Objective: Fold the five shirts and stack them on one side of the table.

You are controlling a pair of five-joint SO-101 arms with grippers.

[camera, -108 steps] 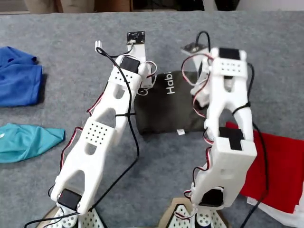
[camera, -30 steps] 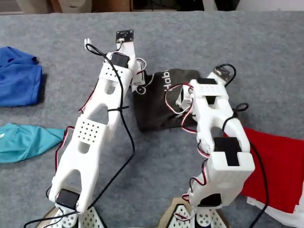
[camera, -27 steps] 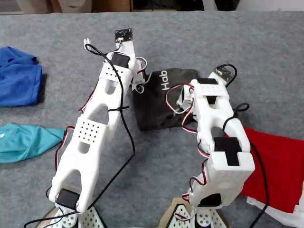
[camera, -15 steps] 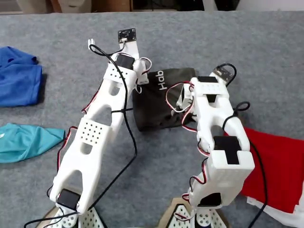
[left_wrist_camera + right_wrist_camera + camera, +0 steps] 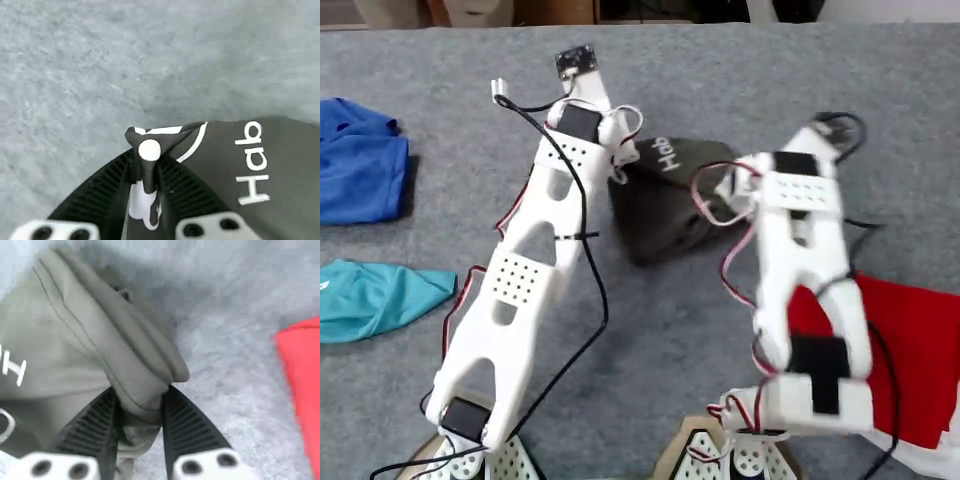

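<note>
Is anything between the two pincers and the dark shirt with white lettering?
Nothing visible does: both grip it. The left pincer is shut on a corner of the dark shirt, the right pincer on its bunched folded edge.

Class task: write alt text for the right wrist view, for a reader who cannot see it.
The right gripper is shut on a bunched fold of the dark olive shirt, which is held over the grey table. The edge of a red shirt lies apart from it.

The right gripper (image 5: pixel 140 396) pinches a bunched fold of the dark shirt (image 5: pixel 65 340); a red shirt (image 5: pixel 303 360) lies near it, apart.
</note>
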